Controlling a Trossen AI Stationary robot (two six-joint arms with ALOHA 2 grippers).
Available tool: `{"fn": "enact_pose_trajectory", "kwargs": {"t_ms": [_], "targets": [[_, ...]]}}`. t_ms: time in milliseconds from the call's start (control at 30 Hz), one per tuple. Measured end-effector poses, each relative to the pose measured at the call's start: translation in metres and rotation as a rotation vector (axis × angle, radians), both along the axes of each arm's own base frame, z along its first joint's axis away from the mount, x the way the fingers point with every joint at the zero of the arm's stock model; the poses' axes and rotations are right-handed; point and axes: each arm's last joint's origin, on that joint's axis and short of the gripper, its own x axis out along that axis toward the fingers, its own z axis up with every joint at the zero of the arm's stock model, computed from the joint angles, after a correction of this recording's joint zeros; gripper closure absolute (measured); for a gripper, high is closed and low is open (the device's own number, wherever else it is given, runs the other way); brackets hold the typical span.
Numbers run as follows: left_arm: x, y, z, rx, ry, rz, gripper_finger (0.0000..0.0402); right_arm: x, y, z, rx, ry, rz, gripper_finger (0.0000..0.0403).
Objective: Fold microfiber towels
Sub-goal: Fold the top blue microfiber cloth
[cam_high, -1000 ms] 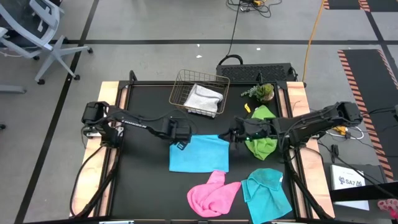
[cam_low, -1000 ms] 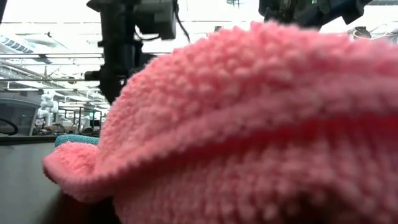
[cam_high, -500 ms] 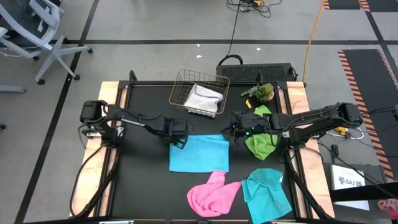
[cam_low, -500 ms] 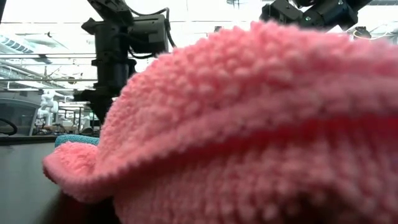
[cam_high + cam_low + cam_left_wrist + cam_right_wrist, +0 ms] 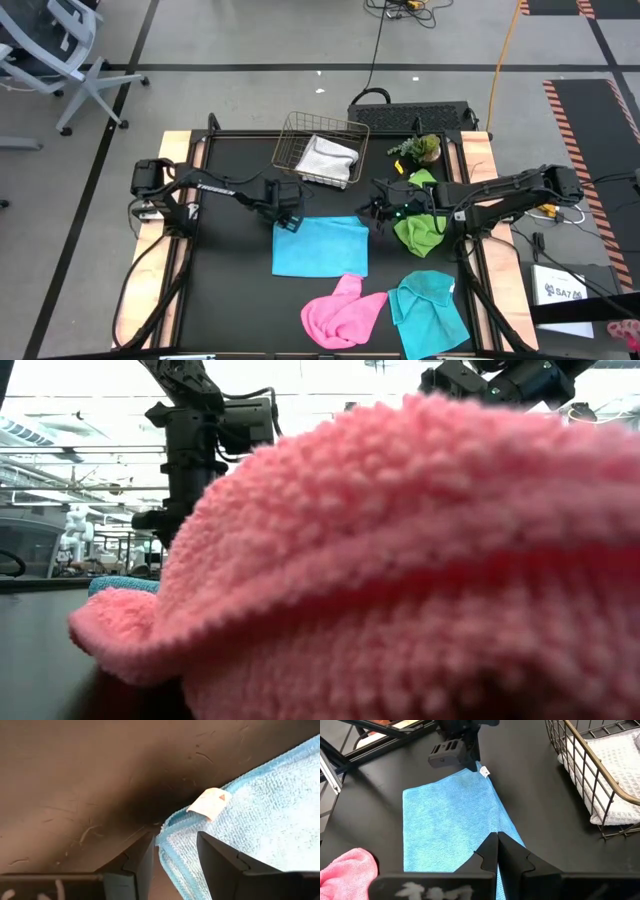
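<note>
High view: left gripper point(image 5: 287, 222) at far left corner of flat blue towel point(image 5: 321, 246), mid-table.
Left wrist view: fingers point(image 5: 218, 857) apart, straddling towel corner with white tag point(image 5: 210, 803).
Right wrist view: right gripper point(image 5: 497, 843) pressed together, empty, above towel's edge.

Blue towel point(image 5: 320, 246) flat mid-table; pink point(image 5: 343, 310), cyan point(image 5: 430, 305), green point(image 5: 420, 222) crumpled; white point(image 5: 326, 157) apparently folded in basket.

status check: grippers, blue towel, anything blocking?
Left gripper fingers open at the tagged corner of the flat blue towel. Right gripper shut above the towel's opposite edge, holding nothing. Nothing in the way.
</note>
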Motion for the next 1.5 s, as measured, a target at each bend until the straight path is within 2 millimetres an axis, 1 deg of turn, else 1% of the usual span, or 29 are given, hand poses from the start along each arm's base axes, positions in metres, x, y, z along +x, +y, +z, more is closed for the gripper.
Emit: {"fn": "enact_pose_trajectory", "kwargs": {"t_ms": [200, 400, 600, 833, 900, 1167, 1500], "targets": [[-0.003, 0.0, 0.0, 0.012, 0.032, 0.0, 0.0247, 0.0, 0.0, 0.0, -0.002, 0.0, 0.001, 0.0403], [-0.001, 0.0, -0.001, 0.014, 0.012, -0.001, 0.0247, 0.0, 0.0, 0.0, -0.008, 0.0, 0.005, 0.0403], [-0.001, -0.002, -0.004, 0.016, 0.027, -0.006, 0.0247, 0.0, 0.0, 0.0, -0.009, 0.0, 0.005, 0.0403], [-0.012, -0.004, -0.022, -0.029, 0.007, 0.048, 0.0247, 0.0, 0.0, 0.0, -0.017, 0.001, 0.01, 0.0403], [-0.014, -0.004, -0.024, -0.031, 0.005, 0.053, 0.0247, 0.0, 0.0, 0.0, -0.025, 0.001, 0.015, 0.0403], [-0.01, -0.004, -0.02, -0.057, -0.03, 0.025, 0.0247, 0.0, 0.0, 0.0, -0.027, 0.002, 0.012, 0.0403], [-0.01, -0.005, -0.016, -0.09, -0.047, 0.001, 0.0247, 0.0, 0.0, 0.0, -0.027, 0.002, 0.012, 0.0403]]}}
